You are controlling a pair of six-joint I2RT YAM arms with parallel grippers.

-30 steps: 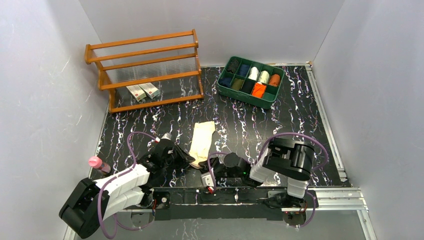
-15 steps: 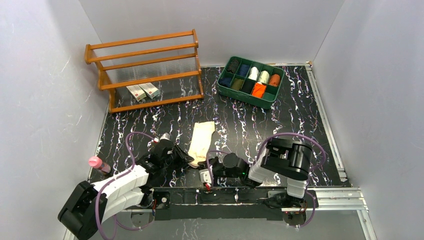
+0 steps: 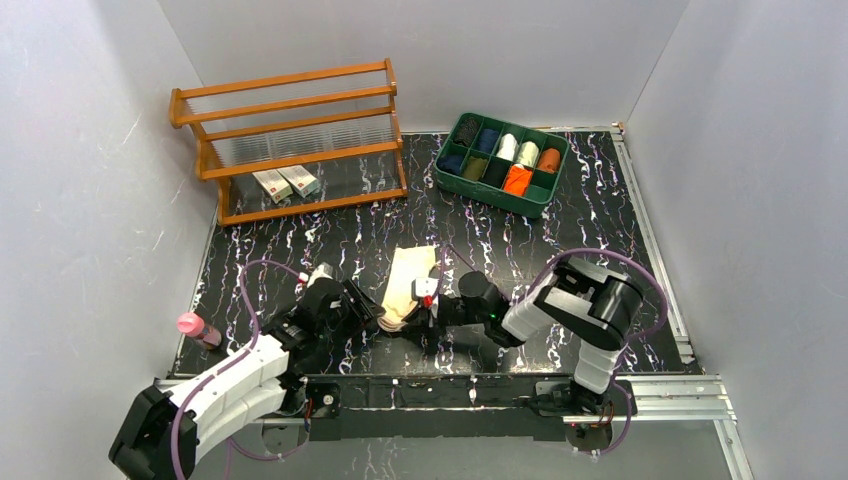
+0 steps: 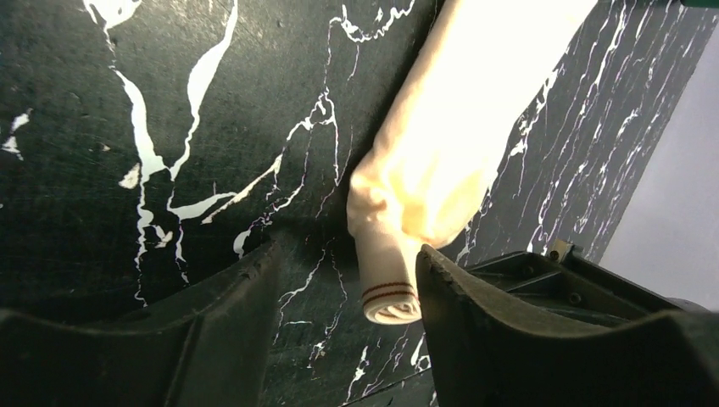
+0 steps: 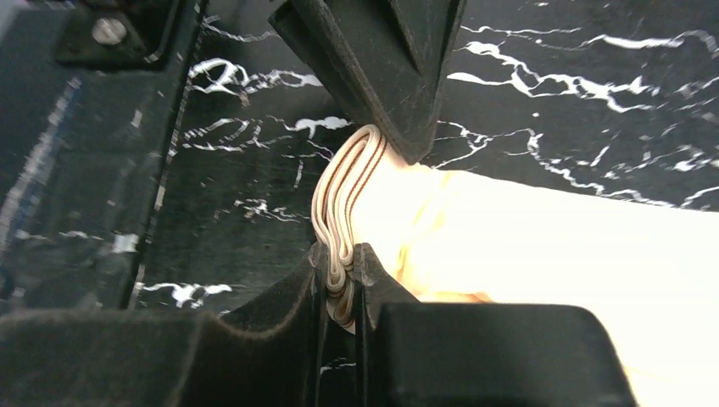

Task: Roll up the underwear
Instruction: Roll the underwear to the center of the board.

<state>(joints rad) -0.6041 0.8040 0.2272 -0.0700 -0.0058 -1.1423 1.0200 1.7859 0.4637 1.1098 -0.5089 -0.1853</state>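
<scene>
The right pincer [image 5: 339, 284] is clamping the near hem of the tan underwear [image 5: 551, 246] to start the roll; the left pincer [image 4: 348, 254] is hovering wide open, straddling it.

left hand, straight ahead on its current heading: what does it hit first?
The tan underwear: its folded, striped end already sits inside the open left hand. The right hand pinches that same end, so it probably comes next, though depth is unclear.
</scene>
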